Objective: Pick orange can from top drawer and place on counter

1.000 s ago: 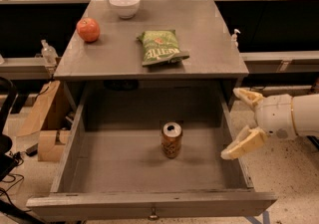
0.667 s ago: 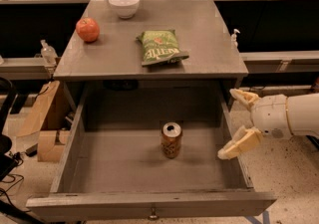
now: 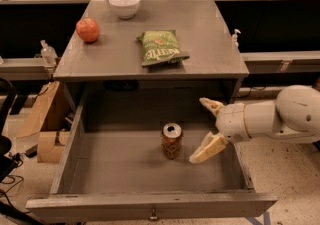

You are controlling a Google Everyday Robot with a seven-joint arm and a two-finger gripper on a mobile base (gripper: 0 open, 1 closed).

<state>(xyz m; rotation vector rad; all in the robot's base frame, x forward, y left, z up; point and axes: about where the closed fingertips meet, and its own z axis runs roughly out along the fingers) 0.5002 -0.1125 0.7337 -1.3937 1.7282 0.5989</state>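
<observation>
Your top drawer (image 3: pixel 150 204) stands fully open, so access to the can is settled. The orange can (image 3: pixel 171 140) stands upright near the middle of the drawer floor, silver top up, and nothing touches it.

Your gripper (image 3: pixel 198 130) sits at 3 o'clock from the can, just beside it but apart. Its fingers are spread wide and hold nothing: one points toward 10 o'clock, and the other reaches down toward the can's base.

By my reading you are at the approach, so almost all of the task is left. You have yet to bring the fingers around the can, close them, lift it out and set it down.

The counter (image 3: pixel 205 19), at 12 o'clock from the drawer, carries an apple (image 3: pixel 88 30) at its 10 o'clock corner. A bowl (image 3: pixel 124 5) sits at the far edge and a chip bag (image 3: pixel 159 47) near the middle. The 2 o'clock part looks bare enough to take the can.
</observation>
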